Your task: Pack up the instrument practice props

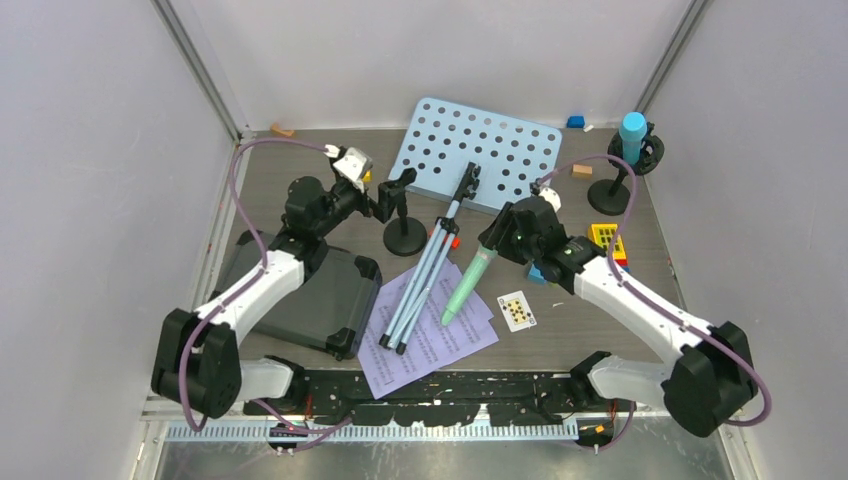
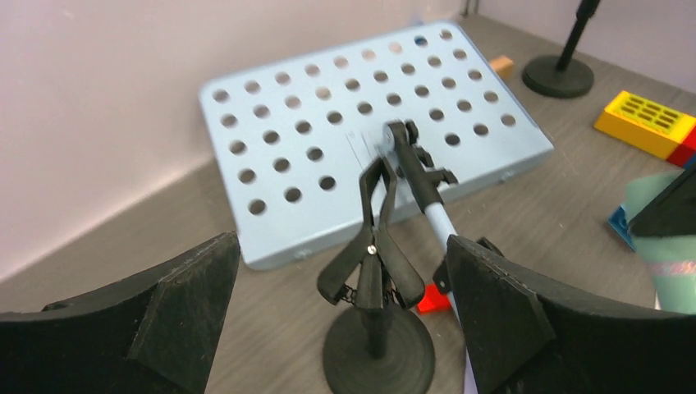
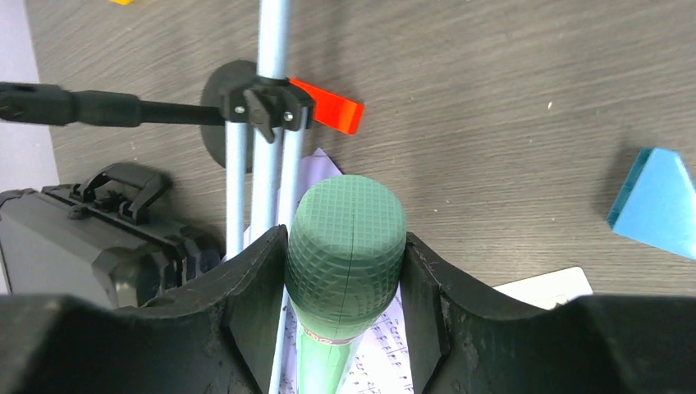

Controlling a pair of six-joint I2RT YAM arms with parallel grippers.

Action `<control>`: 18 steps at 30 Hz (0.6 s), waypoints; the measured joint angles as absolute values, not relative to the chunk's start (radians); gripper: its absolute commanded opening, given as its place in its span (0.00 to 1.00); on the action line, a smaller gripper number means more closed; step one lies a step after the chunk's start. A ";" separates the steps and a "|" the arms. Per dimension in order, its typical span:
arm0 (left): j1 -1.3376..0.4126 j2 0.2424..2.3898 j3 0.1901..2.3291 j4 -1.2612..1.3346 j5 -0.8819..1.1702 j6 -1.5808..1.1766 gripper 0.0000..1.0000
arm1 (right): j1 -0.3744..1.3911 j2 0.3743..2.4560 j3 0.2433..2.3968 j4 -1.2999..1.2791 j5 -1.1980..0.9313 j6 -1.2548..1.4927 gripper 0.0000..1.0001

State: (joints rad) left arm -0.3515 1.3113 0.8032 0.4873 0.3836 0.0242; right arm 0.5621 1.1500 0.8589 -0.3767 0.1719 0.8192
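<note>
top external, case [image 1: 320,290] closed, left pincer [image 2: 345,275] released, right pincer [image 3: 345,250] grasping green microphone [image 1: 468,285]

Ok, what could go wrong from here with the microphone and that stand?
The right fingers pinch the green microphone only at its rounded head, so it might slip or swing. Its tail lies over the pages beside the tripod legs, so it could drag them. The open left fingers sit by the black stand, which could tip.

Left pincer [image 2: 341,254] spread wide, right pincer [image 3: 345,238] clamped.
</note>
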 measured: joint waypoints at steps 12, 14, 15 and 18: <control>-0.390 1.209 0.798 0.461 0.293 0.161 1.00 | 0.540 1.472 0.785 -0.159 0.077 0.927 0.40; -0.392 1.209 0.796 0.450 0.284 0.172 1.00 | 0.540 1.499 0.788 -0.146 0.078 0.927 0.52; -0.393 1.209 0.796 0.444 0.279 0.178 1.00 | 0.540 1.506 0.790 -0.143 0.078 0.926 0.55; -0.395 1.209 0.796 0.436 0.269 0.194 1.00 | 0.540 1.520 0.802 -0.139 0.080 0.914 0.66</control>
